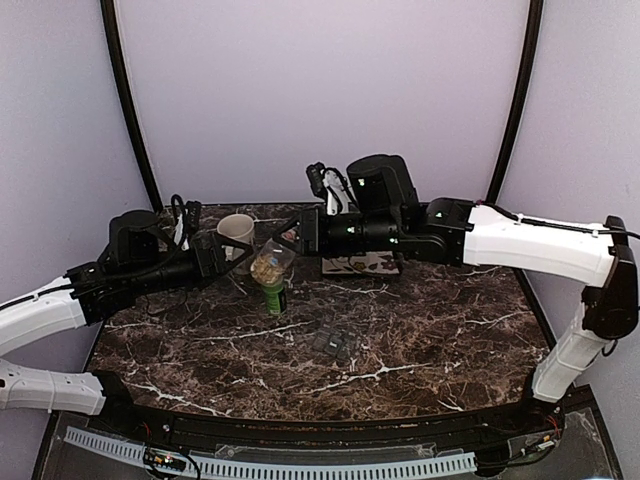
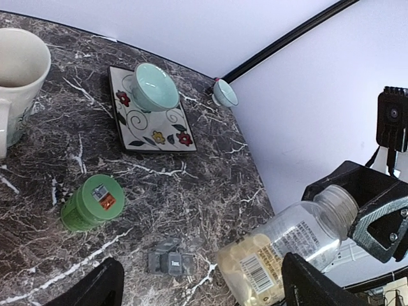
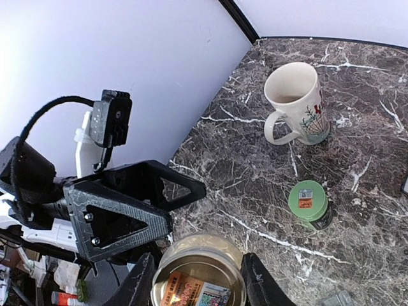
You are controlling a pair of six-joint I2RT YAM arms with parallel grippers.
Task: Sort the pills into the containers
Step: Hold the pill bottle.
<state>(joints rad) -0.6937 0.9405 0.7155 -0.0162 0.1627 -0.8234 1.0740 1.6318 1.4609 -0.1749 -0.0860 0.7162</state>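
The right gripper [image 3: 199,280] pinches one clear bottle [image 2: 280,245] of pills [image 2: 245,264] by its neck. The left gripper [image 2: 203,277] is spread wide at the bottle's base. One grey container strip [image 1: 335,342] lies on the table [image 1: 450,340], near one green-lidded jar [image 1: 275,297] and one mug [image 1: 237,232].

Premises: a robotics test cell in a laboratory. Evidence: blank pale walls [image 1: 320,90] and black poles [image 1: 128,100] enclose a marble-patterned table [image 1: 430,330]. Two robot arms are bolted at its near edge — left arm [image 1: 40,315], right arm [image 1: 530,245]. A slotted cable duct [image 1: 300,465] runs along that edge, wiring exposed.
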